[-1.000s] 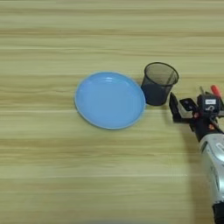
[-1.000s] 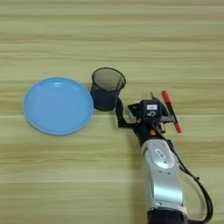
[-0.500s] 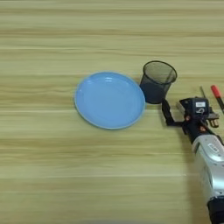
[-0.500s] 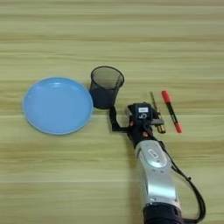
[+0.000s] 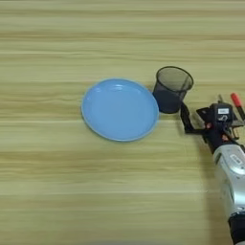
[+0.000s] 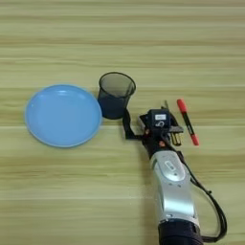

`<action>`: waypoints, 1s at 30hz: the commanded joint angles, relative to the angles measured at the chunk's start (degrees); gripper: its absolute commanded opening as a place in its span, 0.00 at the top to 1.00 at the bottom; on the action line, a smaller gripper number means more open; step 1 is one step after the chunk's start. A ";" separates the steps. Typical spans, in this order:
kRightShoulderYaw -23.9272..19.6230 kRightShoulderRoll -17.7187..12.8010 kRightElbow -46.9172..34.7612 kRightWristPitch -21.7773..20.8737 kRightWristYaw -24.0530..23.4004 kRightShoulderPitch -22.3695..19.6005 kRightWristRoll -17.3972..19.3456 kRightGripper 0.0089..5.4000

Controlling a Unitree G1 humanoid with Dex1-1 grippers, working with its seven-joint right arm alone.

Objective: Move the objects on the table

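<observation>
Down on the bench (image 6: 122, 28): a round light-blue plate (image 6: 63, 115) at the left, lying flat and bearing nothing. Just beside its right rim, a dark mesh cup (image 6: 115, 96), upright with its mouth open to the top; touching the plate or merely close, impossible to say. Further right, a thin black tool with red tip (image 6: 187, 122), lying flat and well apart from the cup.

Between cup and tool, low over the wood: the claw (image 6: 143, 125) at the end of the silver forearm (image 6: 172, 191), reaching in from the bottom edge. Just right of and below the cup's base, just left of the tool. Wide open. Holding nothing, as far as can be made out.

No sign of a small black square block in either view; perhaps hidden, perhaps absent.

As for progress, judging only from how things lie: looks early or between moves. Nothing stacked, nothing inside the cup so far as visible, nothing on the plate. Probably a pick of either the cup or the tool to come, both being within close reach.
</observation>
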 commanded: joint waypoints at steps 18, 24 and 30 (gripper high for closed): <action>-1.36 -0.85 9.79 -2.08 0.28 -5.88 2.62 0.01; -0.27 -0.22 8.86 -1.93 0.67 -5.20 2.79 0.01; 0.08 -0.12 7.55 -0.74 0.88 -4.71 3.24 0.10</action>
